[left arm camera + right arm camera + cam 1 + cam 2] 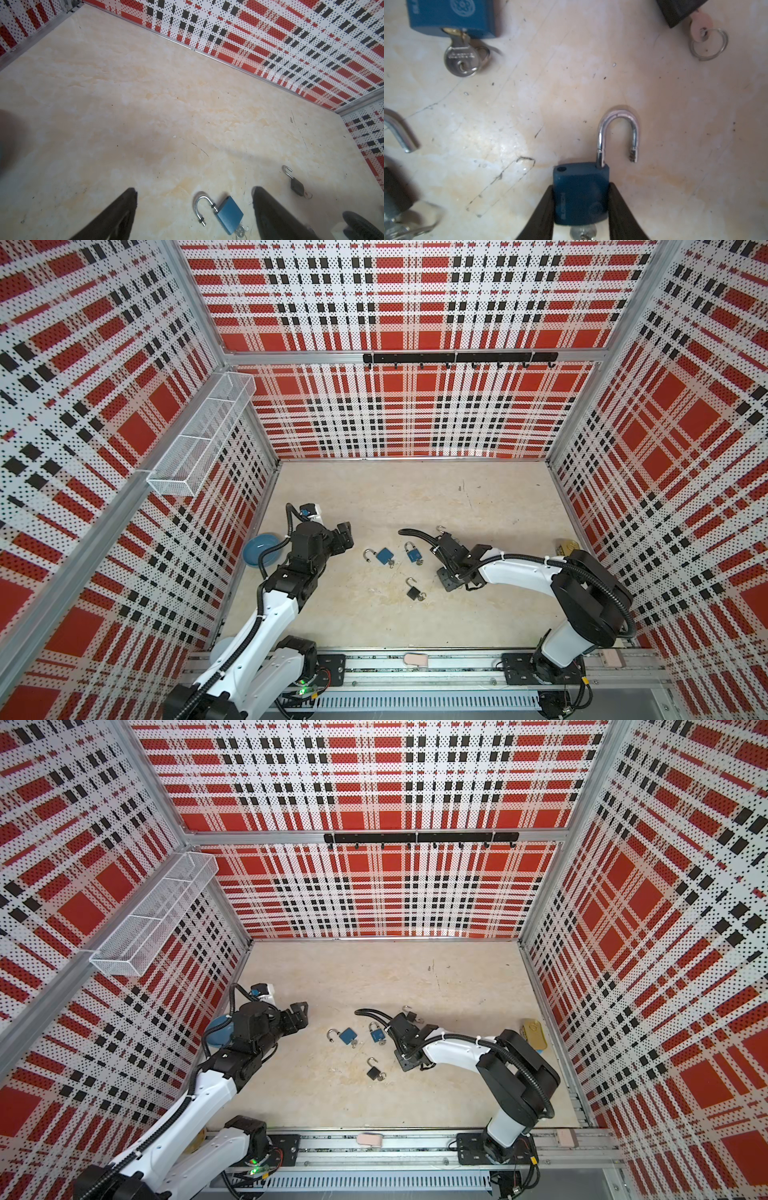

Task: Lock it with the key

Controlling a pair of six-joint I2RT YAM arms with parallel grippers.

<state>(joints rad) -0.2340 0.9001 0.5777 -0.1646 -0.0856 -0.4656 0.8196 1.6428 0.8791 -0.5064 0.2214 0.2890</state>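
Note:
My right gripper (pixel 581 186) is shut on the body of a blue padlock (pixel 580 199), one finger pressed against each side. Its silver shackle (pixel 618 128) is swung open, with the free end off the body. Its key (pixel 582 231) sticks out of the bottom between the fingers. In both top views the gripper's black body (pixel 449 556) covers this padlock. My left gripper (pixel 194 189) is open and holds nothing. It hovers left of a second blue padlock (pixel 384 556), which lies on the table with its shackle open and a key in it.
A third blue padlock (pixel 412 556) with a key and a black padlock (pixel 414 593) lie just left of the right gripper. Another black padlock (pixel 296 187) lies behind it. A blue bowl (pixel 262 549) sits at the left wall and a gold tin (pixel 567 548) at the right wall.

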